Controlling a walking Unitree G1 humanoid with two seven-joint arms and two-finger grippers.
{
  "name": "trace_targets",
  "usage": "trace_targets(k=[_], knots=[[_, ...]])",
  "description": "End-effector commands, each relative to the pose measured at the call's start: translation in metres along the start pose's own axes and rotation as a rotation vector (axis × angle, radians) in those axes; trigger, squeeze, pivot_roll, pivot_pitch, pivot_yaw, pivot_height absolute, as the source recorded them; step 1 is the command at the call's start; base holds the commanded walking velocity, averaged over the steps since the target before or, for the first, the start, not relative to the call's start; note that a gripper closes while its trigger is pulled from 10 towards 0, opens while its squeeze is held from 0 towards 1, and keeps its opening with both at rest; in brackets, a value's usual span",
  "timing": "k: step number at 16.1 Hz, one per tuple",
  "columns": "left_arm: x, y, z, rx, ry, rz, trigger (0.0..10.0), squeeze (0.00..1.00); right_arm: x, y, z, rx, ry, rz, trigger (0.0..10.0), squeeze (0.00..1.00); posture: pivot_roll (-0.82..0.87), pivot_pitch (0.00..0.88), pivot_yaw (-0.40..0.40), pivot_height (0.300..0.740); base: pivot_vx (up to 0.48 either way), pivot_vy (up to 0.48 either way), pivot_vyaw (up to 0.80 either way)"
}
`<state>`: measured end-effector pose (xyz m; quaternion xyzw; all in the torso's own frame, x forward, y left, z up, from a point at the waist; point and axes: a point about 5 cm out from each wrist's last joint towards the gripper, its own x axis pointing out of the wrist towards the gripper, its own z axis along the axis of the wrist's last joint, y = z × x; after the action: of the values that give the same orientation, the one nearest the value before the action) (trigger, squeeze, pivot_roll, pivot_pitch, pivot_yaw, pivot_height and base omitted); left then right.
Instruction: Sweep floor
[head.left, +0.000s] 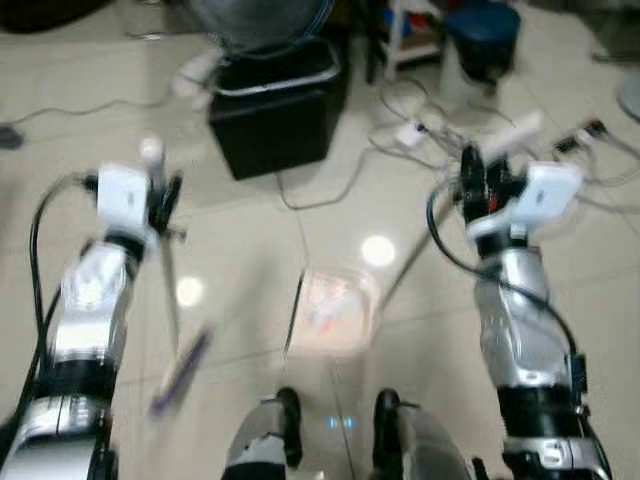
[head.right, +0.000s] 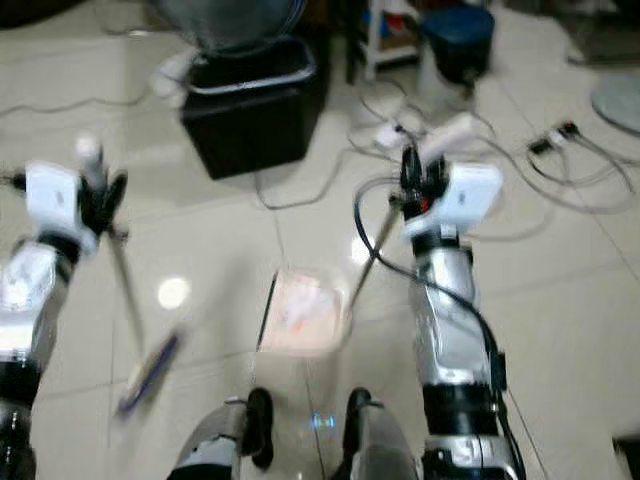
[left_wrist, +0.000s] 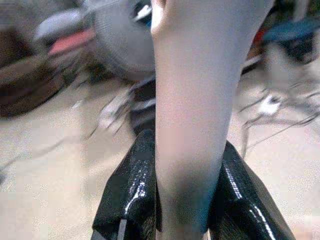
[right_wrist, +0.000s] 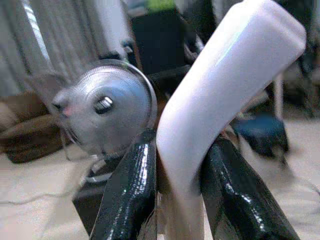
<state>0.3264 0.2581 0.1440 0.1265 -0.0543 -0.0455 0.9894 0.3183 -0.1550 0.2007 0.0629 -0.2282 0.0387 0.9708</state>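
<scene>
My left gripper (head.left: 160, 200) pinches the broom handle (left_wrist: 192, 100), both fingers pressed against it; the purple broom head (head.left: 182, 370) hangs low over the tiled floor (head.left: 560, 300), blurred. My right gripper (head.left: 480, 185) clamps the white dustpan handle (right_wrist: 220, 105); the pale pink dustpan (head.left: 335, 310) is low near the floor just ahead of my feet. I judge the task midway: both tools in hand, no debris distinguishable on the glossy tiles. Room: black bin (head.left: 275, 115) and loose cables (head.left: 420, 130) beyond the pan; a fan (right_wrist: 102, 107) stands by.
</scene>
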Motion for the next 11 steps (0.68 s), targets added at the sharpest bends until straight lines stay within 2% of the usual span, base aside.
trace_targets(k=[1,3,5,8,11], knots=[[-0.006,0.0,-0.001,0.014,0.01,0.027,10.0,0.0,0.005,0.011,0.014,-0.003,-0.035,0.027,10.0,0.0,0.0,0.122,0.085,0.74,0.0,0.0,0.79],[-0.017,-0.013,-0.011,0.008,0.037,0.022,10.0,0.0,0.009,0.014,0.023,0.019,-0.027,0.01,10.0,0.0,0.0,0.107,0.071,0.74,0.0,0.0,0.8],[-0.028,-0.038,-0.013,-0.014,0.046,0.0,10.0,0.0,0.009,0.017,0.024,0.097,-0.01,-0.02,10.0,0.0,0.0,0.092,0.067,0.74,0.0,0.0,0.8],[-0.032,-0.052,-0.008,-0.023,0.04,-0.023,10.0,0.0,0.011,0.017,0.025,0.118,-0.002,-0.039,10.0,0.0,0.01,0.086,0.063,0.74,0.0,0.0,0.8],[-0.03,-0.058,0.006,-0.043,0.02,0.016,10.0,0.0,0.012,0.02,0.021,0.072,0.061,-0.032,10.0,0.0,0.01,0.079,0.061,0.74,0.0,0.0,0.8]])
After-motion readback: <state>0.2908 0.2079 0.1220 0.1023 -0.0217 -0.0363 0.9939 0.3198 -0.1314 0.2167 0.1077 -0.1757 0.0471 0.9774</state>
